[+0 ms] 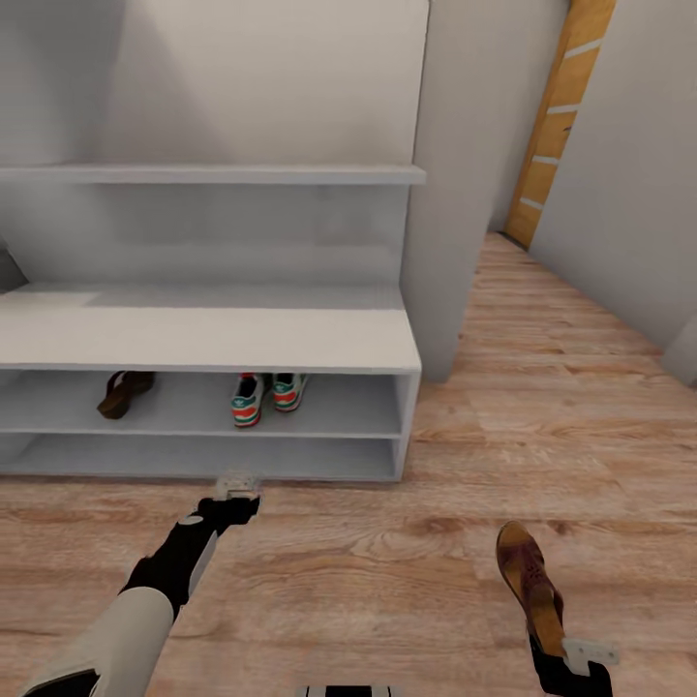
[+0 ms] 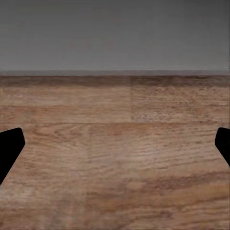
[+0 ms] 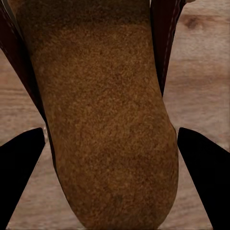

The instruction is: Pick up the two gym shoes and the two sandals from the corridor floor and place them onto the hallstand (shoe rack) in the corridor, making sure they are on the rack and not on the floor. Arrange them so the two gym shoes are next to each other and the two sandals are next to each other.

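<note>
The two gym shoes (image 1: 249, 400) (image 1: 287, 390) stand side by side on the upper low shelf of the hallstand (image 1: 203, 339). One brown sandal (image 1: 124, 392) lies on the same shelf further left. My right gripper (image 1: 573, 658) (image 3: 112, 139) is shut on the heel end of the other sandal (image 1: 528, 579) (image 3: 105, 120), toe pointing away, over the corridor floor (image 1: 387, 571) at the front right. My left gripper (image 1: 237, 482) (image 2: 115, 143) hangs open and empty just above the floor in front of the rack's bottom shelf.
A white wall panel (image 1: 455, 174) rises right of the hallstand. Beyond it the corridor runs back to an orange-framed door (image 1: 561, 116). A grey wall (image 1: 629, 174) borders the right side. Open plank floor lies between the rack and me.
</note>
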`<state>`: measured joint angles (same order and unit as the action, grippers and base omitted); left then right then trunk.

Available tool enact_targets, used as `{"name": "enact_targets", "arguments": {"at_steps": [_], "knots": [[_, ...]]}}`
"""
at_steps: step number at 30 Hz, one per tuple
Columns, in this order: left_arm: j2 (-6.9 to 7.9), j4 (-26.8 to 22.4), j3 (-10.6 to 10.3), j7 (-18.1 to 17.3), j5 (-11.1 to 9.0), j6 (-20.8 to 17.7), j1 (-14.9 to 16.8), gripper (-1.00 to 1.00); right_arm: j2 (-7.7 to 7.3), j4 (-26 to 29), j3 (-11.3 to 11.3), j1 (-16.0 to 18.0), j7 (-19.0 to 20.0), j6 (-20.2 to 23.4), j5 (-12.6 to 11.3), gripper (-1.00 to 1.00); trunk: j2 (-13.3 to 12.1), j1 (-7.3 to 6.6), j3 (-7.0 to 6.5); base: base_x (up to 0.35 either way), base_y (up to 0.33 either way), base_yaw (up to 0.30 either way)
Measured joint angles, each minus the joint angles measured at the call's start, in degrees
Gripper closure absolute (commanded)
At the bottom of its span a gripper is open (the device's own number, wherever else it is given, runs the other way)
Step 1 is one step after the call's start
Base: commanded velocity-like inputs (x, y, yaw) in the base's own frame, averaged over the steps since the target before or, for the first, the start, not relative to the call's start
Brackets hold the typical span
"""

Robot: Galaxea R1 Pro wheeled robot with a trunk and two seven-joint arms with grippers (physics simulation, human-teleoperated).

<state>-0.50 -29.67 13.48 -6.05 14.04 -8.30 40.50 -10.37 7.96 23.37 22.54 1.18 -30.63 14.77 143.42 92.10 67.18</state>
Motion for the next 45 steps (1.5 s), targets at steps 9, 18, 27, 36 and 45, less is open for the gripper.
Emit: {"name": "enact_targets", "arguments": {"at_steps": [9, 18, 27, 36, 45], "knots": [[2.42, -0.12, 2.31, -0.29, -0.2, 9.71, -10.91, -1.0, 0.0, -0.08, -0.02, 0.01, -0.03, 0.0, 0.01, 1.0, 0.0, 0.0, 0.0, -0.274, 0.224, 0.0], [5.29, -0.14, 7.56, -4.08, -1.19, 17.93, -20.37, -1.0, 0.0, -0.14, 0.0, 0.01, -0.11, 0.01, 0.13, 1.0, 0.0, -0.02, 0.0, -0.166, 0.263, 0.0], [9.28, 0.68, 13.23, -13.09, -5.15, 22.24, -26.23, -1.0, 0.06, -0.26, -0.01, 0.01, -0.35, -0.07, 0.09, 1.0, 0.0, -0.03, 0.0, -0.006, 0.304, 0.0], [9.53, 0.73, 13.45, -13.42, -5.34, 23.04, -26.67, -1.0, 1.32, -0.22, 0.11, 0.01, -0.49, -0.11, -0.03, 1.0, 0.0, -0.03, 0.0, 0.0, 0.306, 0.0], [9.44, 0.75, 13.39, -13.44, -5.33, 23.1, -26.68, -1.0, 1.4, -0.15, 2.13, 0.0, -7.02, -0.14, -0.28, 1.0, 0.0, -0.03, 0.0, 0.0, 0.308, 0.0]]}}
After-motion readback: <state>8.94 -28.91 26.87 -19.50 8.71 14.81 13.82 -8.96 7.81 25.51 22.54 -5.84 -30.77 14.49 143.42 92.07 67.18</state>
